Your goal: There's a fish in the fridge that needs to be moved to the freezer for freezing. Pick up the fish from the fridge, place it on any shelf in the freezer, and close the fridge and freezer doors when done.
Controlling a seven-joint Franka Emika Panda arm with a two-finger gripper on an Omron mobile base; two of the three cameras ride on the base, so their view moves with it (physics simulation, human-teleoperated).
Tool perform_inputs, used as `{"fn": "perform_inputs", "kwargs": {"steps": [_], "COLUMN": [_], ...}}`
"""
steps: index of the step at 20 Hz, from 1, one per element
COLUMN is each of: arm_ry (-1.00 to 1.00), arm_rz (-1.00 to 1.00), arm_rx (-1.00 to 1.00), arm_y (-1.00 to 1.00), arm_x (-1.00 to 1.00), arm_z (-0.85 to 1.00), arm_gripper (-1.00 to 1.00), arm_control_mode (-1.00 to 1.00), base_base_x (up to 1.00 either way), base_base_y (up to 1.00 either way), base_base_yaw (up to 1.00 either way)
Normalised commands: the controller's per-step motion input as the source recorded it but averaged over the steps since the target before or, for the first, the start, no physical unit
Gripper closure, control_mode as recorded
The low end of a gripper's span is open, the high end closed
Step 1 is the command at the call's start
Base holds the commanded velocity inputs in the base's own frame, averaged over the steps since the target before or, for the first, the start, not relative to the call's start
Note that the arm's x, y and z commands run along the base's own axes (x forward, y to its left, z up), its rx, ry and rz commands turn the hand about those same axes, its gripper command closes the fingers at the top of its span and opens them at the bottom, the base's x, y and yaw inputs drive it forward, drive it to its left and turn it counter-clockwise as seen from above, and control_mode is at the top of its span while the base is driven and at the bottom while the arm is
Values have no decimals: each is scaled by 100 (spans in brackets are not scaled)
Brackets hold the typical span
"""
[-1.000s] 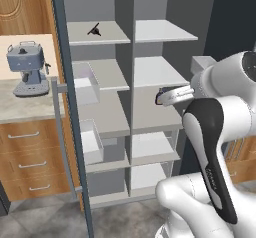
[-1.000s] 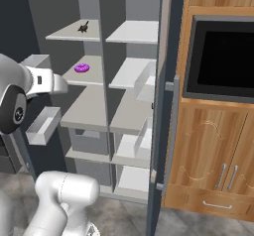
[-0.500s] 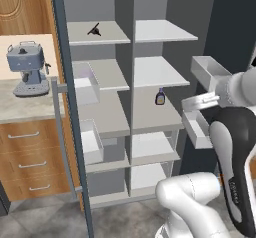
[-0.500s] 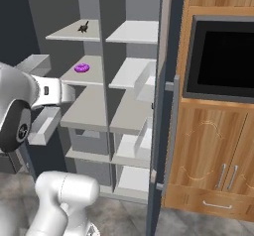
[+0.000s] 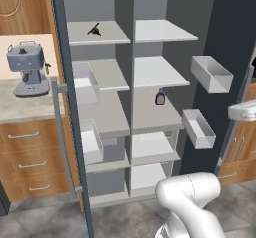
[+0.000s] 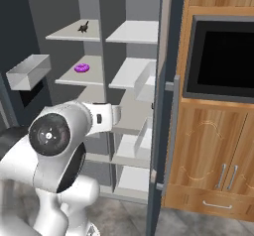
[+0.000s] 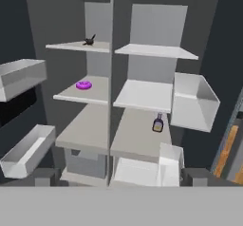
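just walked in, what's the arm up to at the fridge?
Both doors of the tall unit stand open and the robot faces the shelves. A small dark thing lies untouched on the top shelf of the left-hand column. A purple lump sits one shelf lower, and the fish, just set down, is on a shelf in the other column. Nothing is in the pincer; its fingertips are plain to see in the hand view.

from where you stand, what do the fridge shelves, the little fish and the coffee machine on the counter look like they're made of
The pale grey fridge shelves look like matte plastic or painted metal: flat, even colour, no gloss. The small dark fish with a yellow mark could be real or plastic; it is too small to tell. The blue-grey coffee machine on the beige counter looks like brushed or painted metal, with a soft sheen.
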Motion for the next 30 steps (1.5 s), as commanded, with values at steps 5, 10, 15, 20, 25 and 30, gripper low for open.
{"fn": "perform_inputs", "kwargs": {"steps": [5, 10, 15, 20, 25, 30], "arm_ry": [-9, -9, -13, -3, 0, 0], "arm_rz": [2, 9, 19, 22, 27, 22], "arm_rx": [0, 1, 7, 6, 4, 6], "arm_y": [-95, -99, -83, -56, -39, -28], "arm_x": [9, 3, 19, 40, 70, 93], "arm_z": [-35, -14, -18, -36, -44, -43], "arm_gripper": [-100, -100, -100, -100, -100, -100], "arm_control_mode": [-100, -100, -100, -100, -100, -100], "base_base_x": [0, 0, 0, 0, 0, 0], "base_base_y": [0, 0, 0, 0, 0, 0], "base_base_yaw": [0, 0, 0, 0, 0, 0]}}
